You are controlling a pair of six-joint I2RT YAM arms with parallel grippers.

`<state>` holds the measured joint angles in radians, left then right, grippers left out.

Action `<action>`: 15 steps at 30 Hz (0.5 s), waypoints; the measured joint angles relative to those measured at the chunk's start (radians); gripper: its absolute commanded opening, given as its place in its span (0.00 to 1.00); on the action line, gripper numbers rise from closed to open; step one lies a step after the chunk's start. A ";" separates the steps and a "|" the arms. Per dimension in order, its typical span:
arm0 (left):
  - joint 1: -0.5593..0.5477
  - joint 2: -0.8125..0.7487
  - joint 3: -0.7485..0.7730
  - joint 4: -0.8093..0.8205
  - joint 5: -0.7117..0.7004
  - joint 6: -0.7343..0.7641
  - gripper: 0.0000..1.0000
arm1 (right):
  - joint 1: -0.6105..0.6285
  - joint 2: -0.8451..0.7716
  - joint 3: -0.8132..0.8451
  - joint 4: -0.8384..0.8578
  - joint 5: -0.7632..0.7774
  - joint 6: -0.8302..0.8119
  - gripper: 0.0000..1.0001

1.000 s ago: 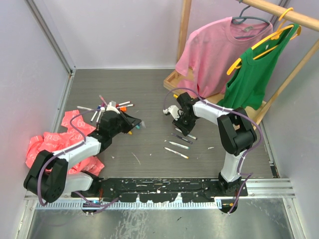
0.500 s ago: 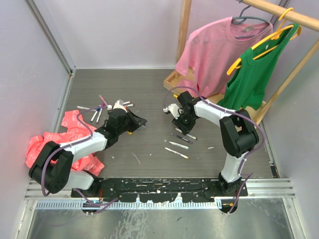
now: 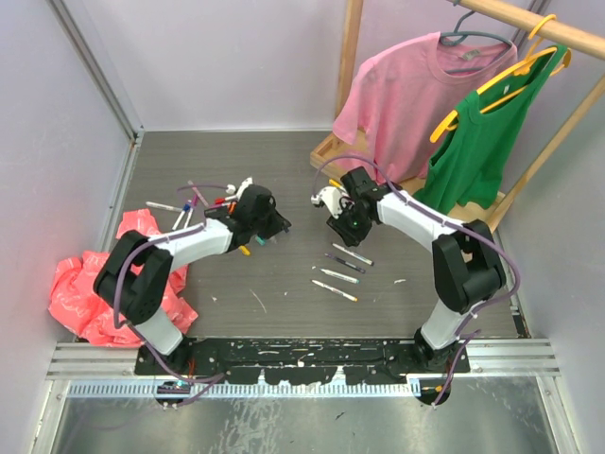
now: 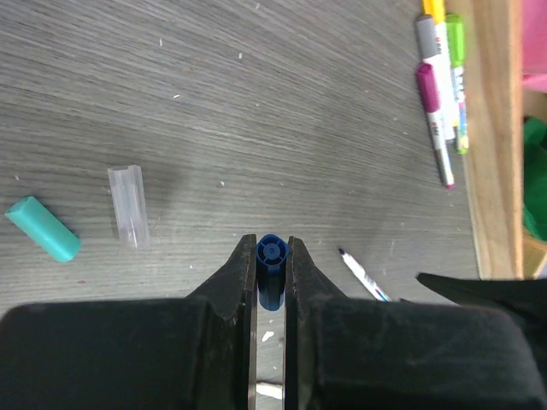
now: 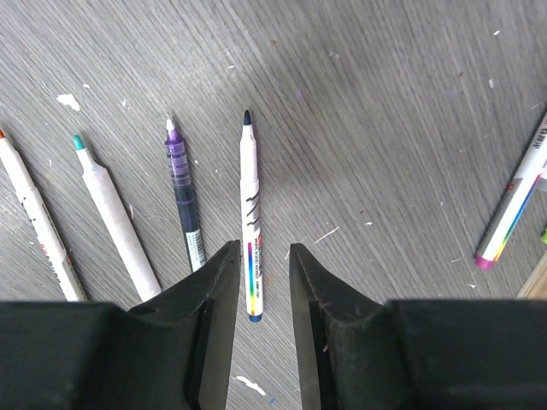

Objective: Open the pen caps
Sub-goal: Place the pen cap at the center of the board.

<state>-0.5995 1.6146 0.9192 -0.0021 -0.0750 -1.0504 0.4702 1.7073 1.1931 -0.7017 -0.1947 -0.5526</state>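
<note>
Pen cap | blue, pinched between left gripper fingers | right gripper fingers spread, empty, above uncapped pen | judged light, stiff, slick plastic; hold squarely at mid-length

a pink t-shirt hangs on a grey hanger from a wooden rack at the far right. a green sleeveless top on a yellow hanger hangs just beside it, overlapping its edge. the rack stands on the grey wood-grain table. a crumpled red-pink sheet lies at the left.
</note>
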 measured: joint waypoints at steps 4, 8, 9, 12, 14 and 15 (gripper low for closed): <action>-0.005 0.082 0.085 -0.095 -0.021 0.000 0.03 | -0.004 -0.038 -0.016 0.027 0.003 0.005 0.37; -0.010 0.135 0.147 -0.162 -0.043 0.010 0.05 | -0.014 -0.083 -0.034 0.056 0.004 0.008 0.38; -0.011 0.148 0.162 -0.177 -0.048 0.013 0.05 | -0.017 -0.093 -0.037 0.063 0.004 0.009 0.38; -0.014 0.185 0.203 -0.213 -0.062 0.020 0.07 | -0.027 -0.113 -0.044 0.080 0.007 0.010 0.38; -0.014 0.209 0.228 -0.235 -0.070 0.024 0.10 | -0.031 -0.115 -0.045 0.089 0.008 0.011 0.38; -0.014 0.218 0.235 -0.240 -0.072 0.027 0.12 | -0.033 -0.115 -0.046 0.092 0.008 0.012 0.38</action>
<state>-0.6132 1.8324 1.1542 -0.2424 -0.1474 -1.0233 0.4370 1.5925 1.1469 -0.6102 -0.1864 -0.5404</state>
